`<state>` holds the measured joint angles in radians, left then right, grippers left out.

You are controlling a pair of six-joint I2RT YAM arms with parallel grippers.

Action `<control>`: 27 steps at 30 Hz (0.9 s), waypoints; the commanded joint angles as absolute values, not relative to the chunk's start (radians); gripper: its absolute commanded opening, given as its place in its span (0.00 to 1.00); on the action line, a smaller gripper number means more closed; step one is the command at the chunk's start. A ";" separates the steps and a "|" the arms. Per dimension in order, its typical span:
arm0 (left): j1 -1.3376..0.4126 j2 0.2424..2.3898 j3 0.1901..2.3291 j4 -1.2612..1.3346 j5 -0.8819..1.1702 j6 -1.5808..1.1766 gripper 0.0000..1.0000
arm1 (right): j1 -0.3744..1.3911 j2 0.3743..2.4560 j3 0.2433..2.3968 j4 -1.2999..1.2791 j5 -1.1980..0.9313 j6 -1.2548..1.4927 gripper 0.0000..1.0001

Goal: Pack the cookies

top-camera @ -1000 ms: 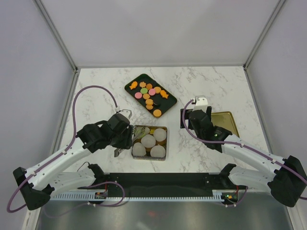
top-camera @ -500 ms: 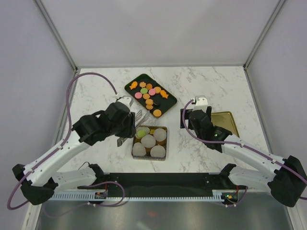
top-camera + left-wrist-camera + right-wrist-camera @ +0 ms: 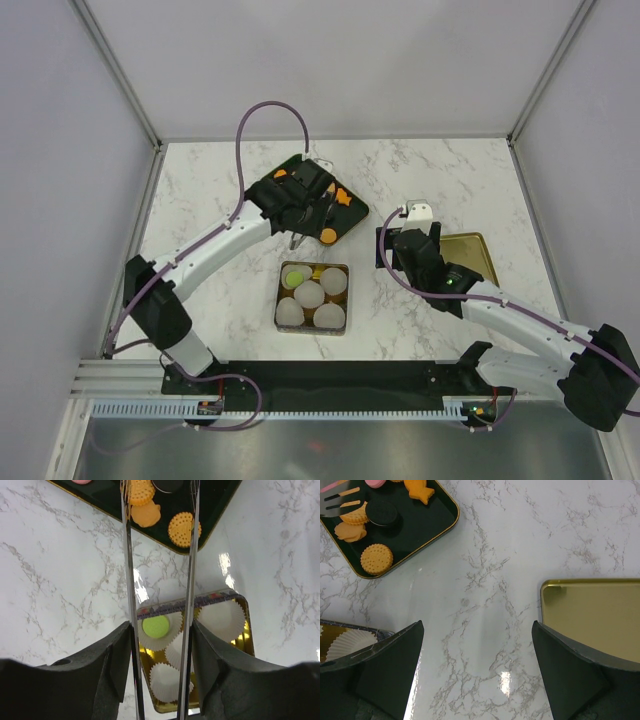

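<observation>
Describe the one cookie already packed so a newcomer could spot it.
On the marble table, toward its near edge, sits a square gold tin of white paper cups. The cookie lies in the far-left cup. It is the only green disc there; the other cups look empty.

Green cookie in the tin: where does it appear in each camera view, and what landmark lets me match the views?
Top external: the green cookie sits just below centre, in the top-left corner of the gold tin.
Left wrist: lower middle, in a white paper cup.
Right wrist: not in view.
Shared landmark: the round orange biscuit at a corner of the black tray; it is top centre in left wrist and upper left in right wrist.
</observation>
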<state>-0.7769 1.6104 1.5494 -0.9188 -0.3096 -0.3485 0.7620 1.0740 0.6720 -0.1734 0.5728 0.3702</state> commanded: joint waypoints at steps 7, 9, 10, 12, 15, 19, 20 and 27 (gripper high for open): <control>-0.746 1.775 1.670 -0.842 -0.333 -0.219 0.58 | 0.764 1.062 0.678 -0.146 0.578 0.373 0.98; -0.745 1.804 1.680 -0.838 -0.333 -0.213 0.58 | 0.764 1.065 0.677 -0.144 0.580 0.371 0.98; -0.744 1.812 1.683 -0.836 -0.334 -0.210 0.58 | 0.764 1.065 0.676 -0.144 0.581 0.370 0.98; -0.742 1.833 1.692 -0.830 -0.337 -0.206 0.58 | 0.762 1.066 0.677 -0.144 0.580 0.370 0.98; -0.739 1.854 1.697 -0.824 -0.342 -0.201 0.58 | 0.764 1.066 0.678 -0.144 0.581 0.367 0.98; -0.735 1.878 1.698 -0.804 -0.334 -0.184 0.58 | 0.762 1.068 0.678 -0.143 0.581 0.370 0.98; -0.735 1.881 1.700 -0.805 -0.333 -0.181 0.58 | 0.762 1.069 0.677 -0.146 0.581 0.368 0.98; -0.732 1.899 1.695 -0.802 -0.350 -0.178 0.58 | 0.762 1.069 0.675 -0.144 0.580 0.373 0.98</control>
